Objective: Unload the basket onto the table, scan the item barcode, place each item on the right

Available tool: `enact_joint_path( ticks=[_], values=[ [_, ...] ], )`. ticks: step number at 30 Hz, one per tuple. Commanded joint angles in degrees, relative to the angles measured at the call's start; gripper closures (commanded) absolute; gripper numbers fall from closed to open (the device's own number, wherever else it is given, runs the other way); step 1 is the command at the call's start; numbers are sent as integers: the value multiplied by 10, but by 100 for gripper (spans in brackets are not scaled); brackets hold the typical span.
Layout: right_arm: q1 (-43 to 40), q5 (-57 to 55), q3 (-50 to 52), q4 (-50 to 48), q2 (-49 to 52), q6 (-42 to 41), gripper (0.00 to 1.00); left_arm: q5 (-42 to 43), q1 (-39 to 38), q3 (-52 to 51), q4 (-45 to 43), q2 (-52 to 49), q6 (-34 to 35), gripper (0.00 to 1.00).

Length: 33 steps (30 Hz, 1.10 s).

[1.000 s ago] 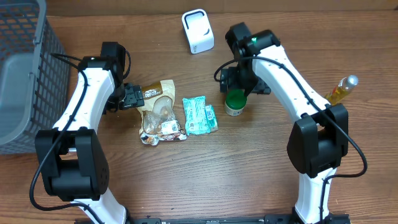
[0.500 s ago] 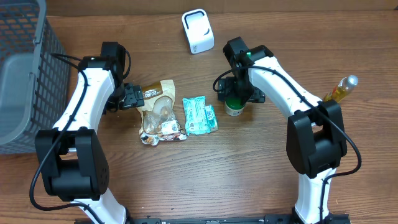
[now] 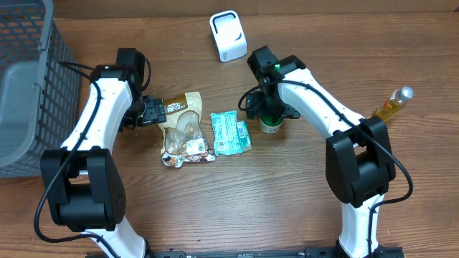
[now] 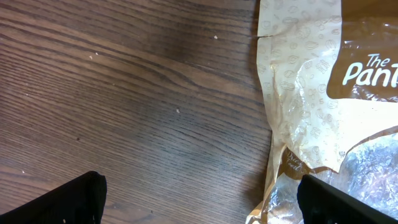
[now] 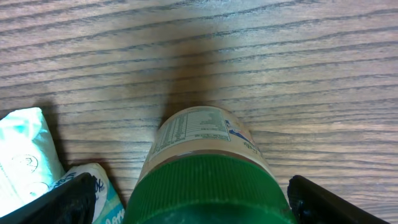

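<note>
Overhead and wrist views of a wooden table. The right gripper stands over a green-lidded jar, which sits upright on the wood right of centre, just right of a teal tissue packet. In the right wrist view the gripper's fingers are spread wide, one on each side of the jar's lid. The left finger stands clear of it, while the right one lies very close, and contact cannot be told. The printed label on the jar faces the right wrist camera.

The white scanner stands at the far edge, left of the jar and well apart from it.

The left gripper lies low at the left edge of a cream-and-brown snack pouch. Its fingers are spread wide in the wrist view, with bare wood between them and the pouch at the right finger. It holds nothing.

A grey basket occupies the far left. A yellow bottle lies at the right edge.
</note>
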State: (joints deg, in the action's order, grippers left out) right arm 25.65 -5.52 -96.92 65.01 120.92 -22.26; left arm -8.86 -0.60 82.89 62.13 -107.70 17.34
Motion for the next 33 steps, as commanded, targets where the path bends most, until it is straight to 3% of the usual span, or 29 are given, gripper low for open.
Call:
enact_joint_path(
  ticks=[1,13,19,25,28,33],
  values=[
    [1,-24,2,-5,-4,0,5,-5,2,9,0,-4,-11,0],
    [1,-24,25,-29,-4,0,6,-5,2,8,0,-4,-11,0],
    [1,-24,25,-24,-4,0,24,-5,2,9,-1,-4,-11,0],
    [1,-24,25,-16,-4,0,25,-5,2,8,0,-4,-11,0],
    [0,-24,22,-17,-4,0,35,-5,2,9,0,-4,-11,1],
    [-2,-24,-32,23,-7,0,42,-5,2,8,0,-4,-11,0]
  ],
)
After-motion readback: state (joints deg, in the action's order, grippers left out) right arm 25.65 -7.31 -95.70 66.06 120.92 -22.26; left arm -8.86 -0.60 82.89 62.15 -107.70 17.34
